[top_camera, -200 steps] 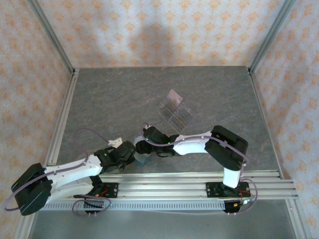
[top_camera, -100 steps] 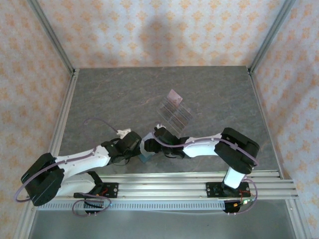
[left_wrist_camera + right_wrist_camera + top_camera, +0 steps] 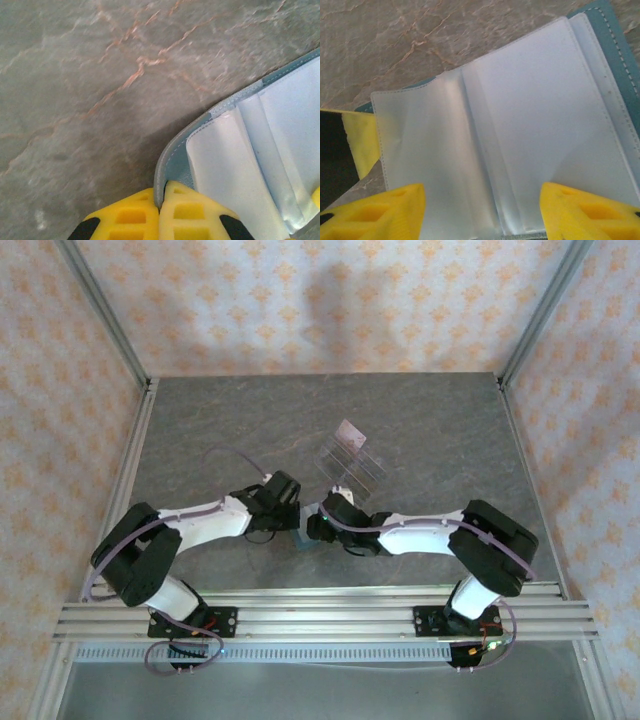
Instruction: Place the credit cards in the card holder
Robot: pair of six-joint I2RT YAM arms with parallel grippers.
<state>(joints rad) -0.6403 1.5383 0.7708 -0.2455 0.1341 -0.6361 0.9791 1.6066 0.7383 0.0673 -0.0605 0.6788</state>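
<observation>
The dark teal soft card holder (image 3: 520, 120) is open near the front middle of the grey marble-patterned table (image 3: 220, 430) and shows its clear plastic sleeves. The left gripper (image 3: 160, 210) is pinched tight on its teal edge. The right gripper (image 3: 482, 202) is over the sleeves, yellow fingers (image 3: 385, 212) wide apart. Well apart behind, a pale pink-lilac credit card (image 3: 350, 432) sits at the far end of a transparent slotted rack (image 3: 352, 470).

A staged robot test cell — aluminium frame rails (image 3: 330, 612), floral-papered wall panels (image 3: 330, 310) around a grey marbled tabletop (image 3: 220, 430).
</observation>
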